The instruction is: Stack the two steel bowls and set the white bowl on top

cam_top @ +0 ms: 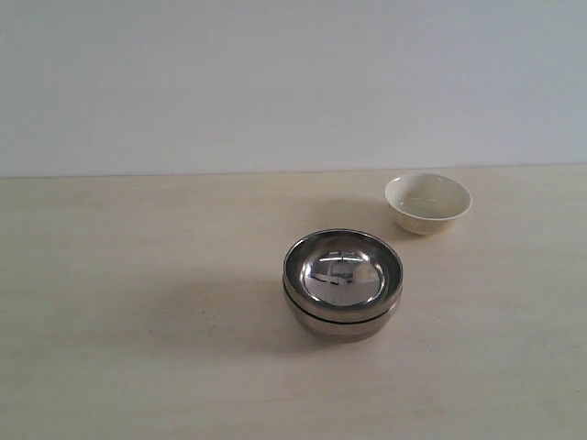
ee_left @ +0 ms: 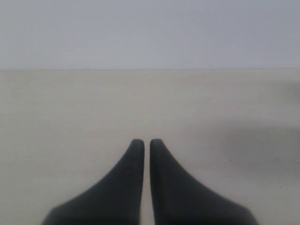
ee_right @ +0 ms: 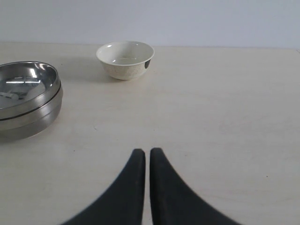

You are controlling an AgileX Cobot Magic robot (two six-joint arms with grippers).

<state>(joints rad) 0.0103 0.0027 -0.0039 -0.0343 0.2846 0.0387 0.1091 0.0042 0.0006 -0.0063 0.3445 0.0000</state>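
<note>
white bowl point(ee_right: 125, 60), well apart from right end effector point(ee_right: 147, 153)

I look out over a pale wooden table point(cam_top: 138, 367). Its top is a light beige, with faint grain running left to right and a few small dark specks. It fills the whole near part of my view and runs off past both the left and right edges. At its far edge it meets a plain wall point(cam_top: 275, 73), a flat, pale blue-grey, along one straight, level line. The light is soft and even. Shadows on the tabletop are dim and blurred, one a faint grey patch point(cam_top: 229, 312) toward the right.
</note>
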